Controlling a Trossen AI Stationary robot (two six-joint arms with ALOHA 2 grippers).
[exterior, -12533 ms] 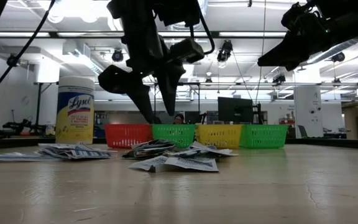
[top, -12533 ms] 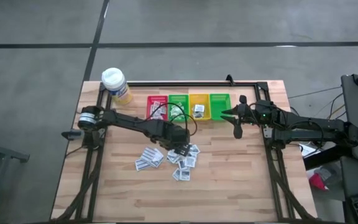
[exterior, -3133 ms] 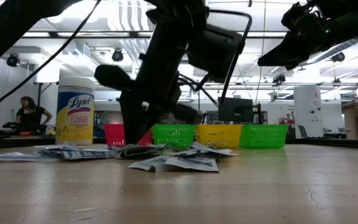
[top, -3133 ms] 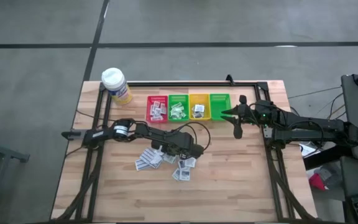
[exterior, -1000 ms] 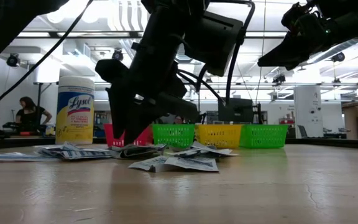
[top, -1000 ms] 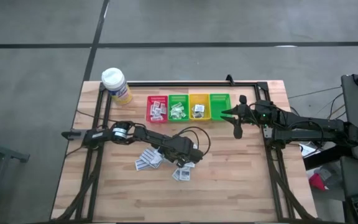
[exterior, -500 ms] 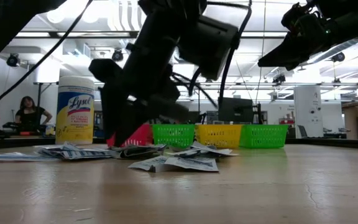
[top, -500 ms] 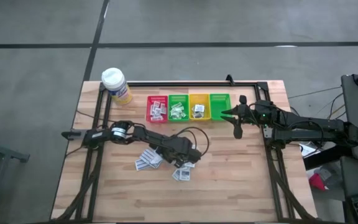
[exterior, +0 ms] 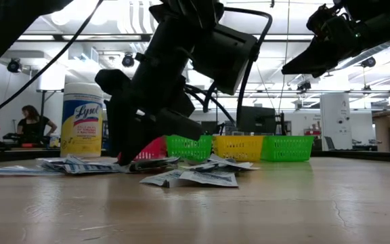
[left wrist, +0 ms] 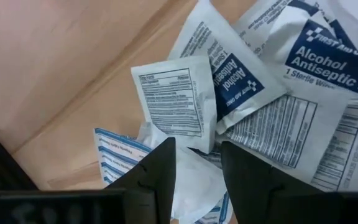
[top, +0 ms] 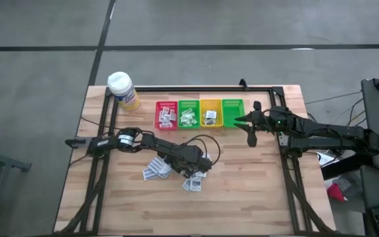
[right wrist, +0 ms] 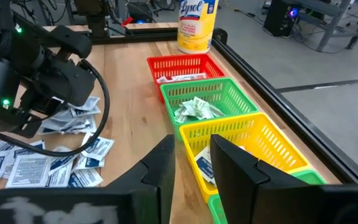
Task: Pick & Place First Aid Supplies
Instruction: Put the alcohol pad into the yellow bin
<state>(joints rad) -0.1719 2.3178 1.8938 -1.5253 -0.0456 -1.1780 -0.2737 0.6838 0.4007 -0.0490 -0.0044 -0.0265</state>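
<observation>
High view: first aid sachets (top: 174,170) lie in a loose heap near the middle of the wooden table (top: 255,197), white with blue and grey print; left wrist view reads "Alcohol Antiseptic" on several. Left gripper (top: 191,169) sits low over the heap's left-middle part, fingers (left wrist: 156,180) parted with a gap between them, nothing clamped; tips just above a crumpled white packet. More sachets already in the red bin (top: 166,114) and green bin (top: 189,114); something dark in the yellow bin (top: 210,112); a second green bin (top: 232,111) ends the row. Bins stand side by side, touching, along the far edge. Lysol wipes canister (top: 123,89) at the far left corner. Right gripper (top: 251,133) hangs raised beside the second green bin, well apart from the heap, fingers slightly parted, holding nothing. Low view: person (exterior: 30,124) seated in the room behind
</observation>
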